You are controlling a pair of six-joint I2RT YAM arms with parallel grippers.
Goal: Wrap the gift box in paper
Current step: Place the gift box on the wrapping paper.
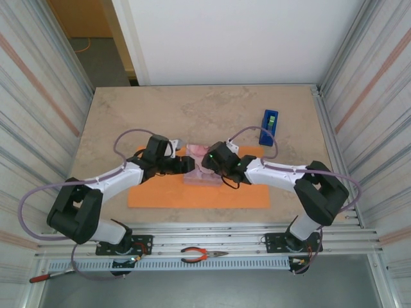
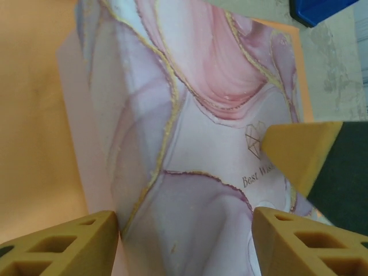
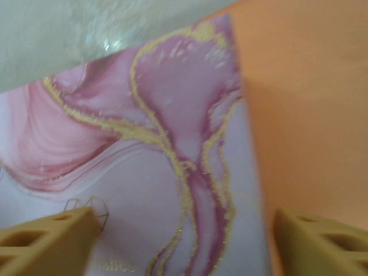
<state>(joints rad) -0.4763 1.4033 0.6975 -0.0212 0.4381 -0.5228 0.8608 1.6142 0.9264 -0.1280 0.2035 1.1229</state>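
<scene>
We judge the wrapping hardly begun: the gift box (image 1: 200, 174) lies on the flat, unfolded paper (image 1: 160, 196), near its 12 o'clock edge. The left pincer (image 2: 184, 230), coming from 9 o'clock, straddles the box, but we cannot tell if it presses. The right pincer (image 3: 184, 230), from 3 o'clock, stands spread above it.

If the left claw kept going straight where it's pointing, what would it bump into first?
Most likely the pink marbled gift box: the left gripper hangs right over it, jaws open, though depth is hard to judge.
</scene>
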